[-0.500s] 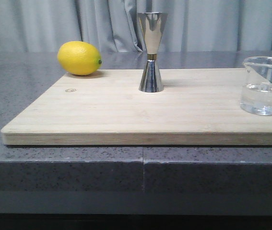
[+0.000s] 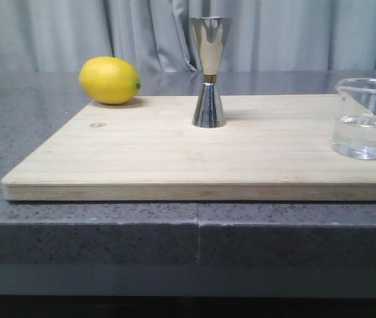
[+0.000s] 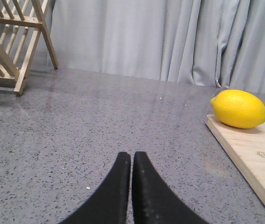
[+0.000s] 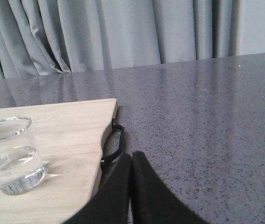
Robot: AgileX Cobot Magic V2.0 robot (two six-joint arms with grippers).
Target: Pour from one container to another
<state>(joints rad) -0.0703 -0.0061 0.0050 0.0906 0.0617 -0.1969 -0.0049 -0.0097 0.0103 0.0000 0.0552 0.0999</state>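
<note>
Upright, the beaker holds clear liquid near the jigger.

No change was seen since the earlier picture: nothing in the front view was moved or shifted.

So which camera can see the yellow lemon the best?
The left wrist view: the lemon looks big and whole there, resting on the corner of the wooden board. The front view shows the lemon whole too, only smaller, at the board's far left corner. The right wrist view does not show it at all.
</note>
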